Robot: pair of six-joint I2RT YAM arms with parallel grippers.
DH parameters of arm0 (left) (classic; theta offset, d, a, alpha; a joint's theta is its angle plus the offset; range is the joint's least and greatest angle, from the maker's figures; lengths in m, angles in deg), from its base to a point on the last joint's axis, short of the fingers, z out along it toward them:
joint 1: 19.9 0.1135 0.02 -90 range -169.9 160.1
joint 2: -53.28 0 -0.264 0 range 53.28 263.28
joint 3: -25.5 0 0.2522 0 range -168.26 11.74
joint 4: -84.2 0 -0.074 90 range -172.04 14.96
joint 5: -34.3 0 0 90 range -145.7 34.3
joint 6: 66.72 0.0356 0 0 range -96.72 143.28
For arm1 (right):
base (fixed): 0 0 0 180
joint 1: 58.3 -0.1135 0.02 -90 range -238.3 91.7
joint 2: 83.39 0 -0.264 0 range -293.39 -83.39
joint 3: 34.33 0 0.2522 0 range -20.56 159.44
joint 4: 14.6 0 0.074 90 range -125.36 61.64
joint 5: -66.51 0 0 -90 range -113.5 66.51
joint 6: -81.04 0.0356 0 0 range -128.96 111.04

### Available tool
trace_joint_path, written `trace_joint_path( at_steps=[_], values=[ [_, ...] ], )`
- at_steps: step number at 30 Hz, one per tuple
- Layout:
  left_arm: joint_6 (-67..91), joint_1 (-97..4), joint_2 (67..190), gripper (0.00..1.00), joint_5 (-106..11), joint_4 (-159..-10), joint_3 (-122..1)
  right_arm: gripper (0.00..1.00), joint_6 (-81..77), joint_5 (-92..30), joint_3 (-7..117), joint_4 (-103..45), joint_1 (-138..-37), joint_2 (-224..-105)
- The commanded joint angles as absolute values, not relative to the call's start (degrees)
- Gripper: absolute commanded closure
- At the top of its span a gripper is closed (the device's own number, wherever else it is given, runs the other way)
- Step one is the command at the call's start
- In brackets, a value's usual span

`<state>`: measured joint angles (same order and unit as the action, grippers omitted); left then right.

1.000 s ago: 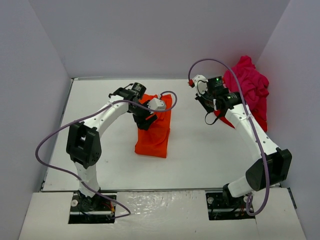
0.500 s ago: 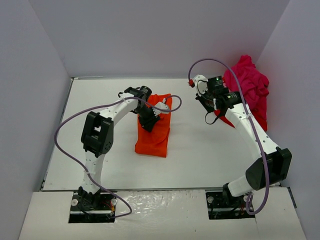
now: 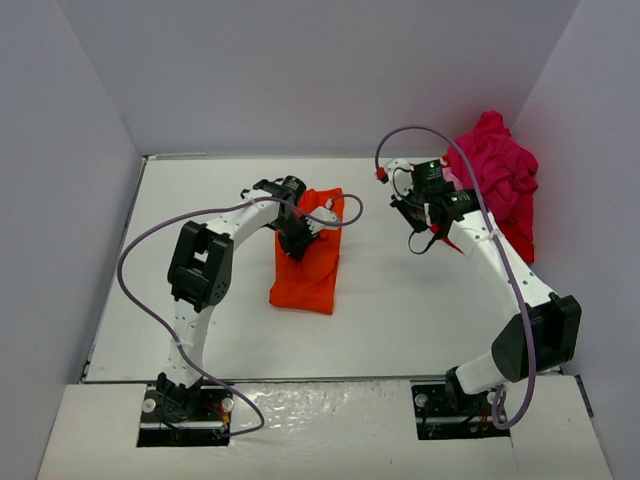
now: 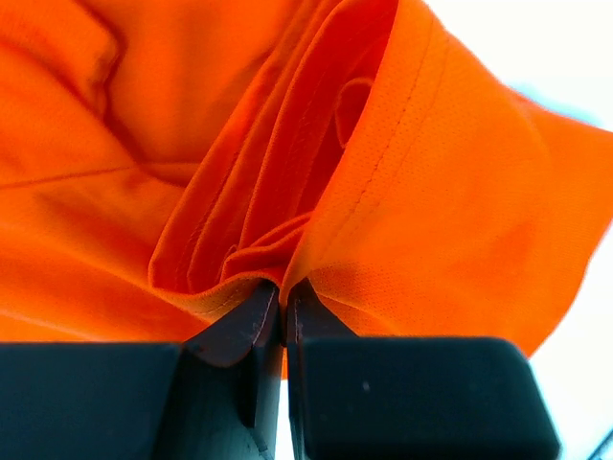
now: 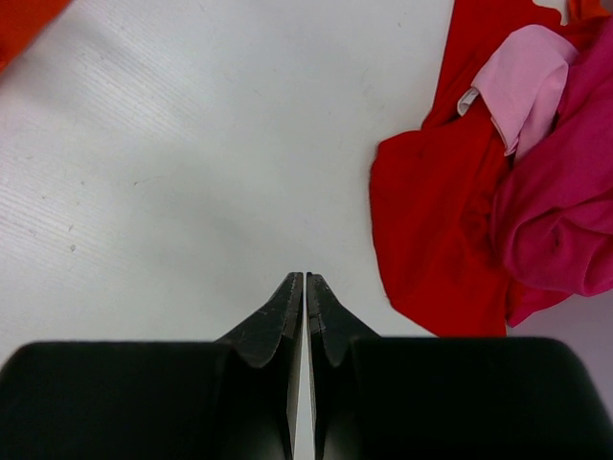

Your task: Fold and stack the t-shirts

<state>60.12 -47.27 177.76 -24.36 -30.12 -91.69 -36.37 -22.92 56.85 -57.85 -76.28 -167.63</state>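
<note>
Orange-red t-shirt (image 3: 310, 272): one. Red t-shirt (image 5: 428, 211): one. Magenta-pink t-shirts (image 3: 497, 170): one bunched heap; how many garments are in it I cannot tell. Pale pink patch (image 5: 522, 81) in that heap: one. My arms: two, left arm (image 3: 200, 272) and right arm (image 3: 500, 268). My claws: two, left claw (image 4: 283, 290) and right claw (image 5: 306, 281). Purple cables (image 3: 410, 128): two, one per arm. White surface (image 3: 400, 310): one.

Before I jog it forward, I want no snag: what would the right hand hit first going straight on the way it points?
Most likely bare table. The right hand, shut and empty, points at white surface; the red t-shirt lies off to its right. Depth is unclear.
</note>
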Motion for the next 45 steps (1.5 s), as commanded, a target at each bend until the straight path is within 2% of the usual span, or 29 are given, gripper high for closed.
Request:
trace_joint_path(
  at_steps=[1,9,14,15,16,18,19,20,24,30,33,34,35,36,38,39,40,45],
  values=[
    [56.9,-46.9,174.1,1.00,-31.6,-34.3,-90.8,0.96,-38.1,-22.4,53.6,-53.5,-76.0,-163.3],
    [55.1,-45.2,166.9,1.00,-35.6,-38.4,-84.6,0.95,-38.8,-22.8,54.5,-52.5,-76.0,-163.8],
    [54.5,-44.7,173.7,1.00,-34.9,-34.4,-91.0,0.94,-37.3,-25.4,54.7,-52.2,-76.1,-166.4],
    [54.2,-44.7,174.7,0.92,-34.9,-34.6,-91.7,0.93,-37.0,-25.4,54.8,-52.1,-76.2,-166.6],
    [54.0,-44.8,175.4,0.79,-35.0,-35.1,-92.1,0.93,-36.8,-25.4,54.8,-52.1,-76.2,-166.5],
    [52.7,-44.8,175.3,0.40,-35.9,-37.4,-91.8,0.91,-36.8,-25.0,54.6,-52.1,-76.2,-166.1],
    [51.1,-44.7,174.0,0.29,-37.1,-40.2,-91.2,0.89,-37.1,-24.6,54.2,-52.1,-76.2,-165.6],
    [49.2,-44.6,172.1,0.23,-38.5,-43.8,-90.2,0.86,-37.4,-24.0,53.8,-52.2,-76.2,-164.9],
    [45.3,-44.5,166.0,0.21,-39.5,-49.7,-87.1,0.83,-37.9,-23.7,53.4,-51.8,-76.2,-164.3],
    [42.6,-44.4,157.7,0.20,-38.2,-49.0,-86.0,0.82,-38.6,-20.0,54.0,-50.5,-75.3,-165.0],
    [42.5,-44.4,152.7,0.20,-35.2,-47.8,-82.9,0.82,-39.0,-19.3,54.7,-49.9,-73.4,-165.1],
    [42.5,-44.4,151.6,0.24,-33.4,-46.9,-82.2,0.82,-39.2,-19.2,54.8,-49.5,-72.7,-165.1],
    [42.9,-44.3,150.7,0.31,-30.3,-45.2,-81.8,0.83,-39.5,-19.2,54.8,-49.1,-72.1,-164.9],
    [42.5,-44.1,149.8,0.46,-26.9,-44.2,-81.1,0.83,-39.6,-19.1,54.7,-48.6,-71.3,-164.9],
    [42.1,-43.8,148.7,0.84,-19.1,-41.9,-78.9,0.88,-39.7,-19.2,54.9,-47.9,-69.3,-165.3],
    [42.2,-43.7,148.7,0.97,-15.5,-40.6,-77.6,0.91,-39.6,-19.5,55.2,-47.7,-68.0,-165.5],
    [42.3,-43.5,149.5,1.00,-12.0,-39.4,-76.5,0.91,-39.3,-19.9,55.6,-47.6,-66.7,-165.9],
    [52.0,-41.2,161.9,1.00,10.7,-24.8,-76.2,0.91,-37.6,-21.3,56.7,-47.5,-64.8,-166.5]
  ],
)
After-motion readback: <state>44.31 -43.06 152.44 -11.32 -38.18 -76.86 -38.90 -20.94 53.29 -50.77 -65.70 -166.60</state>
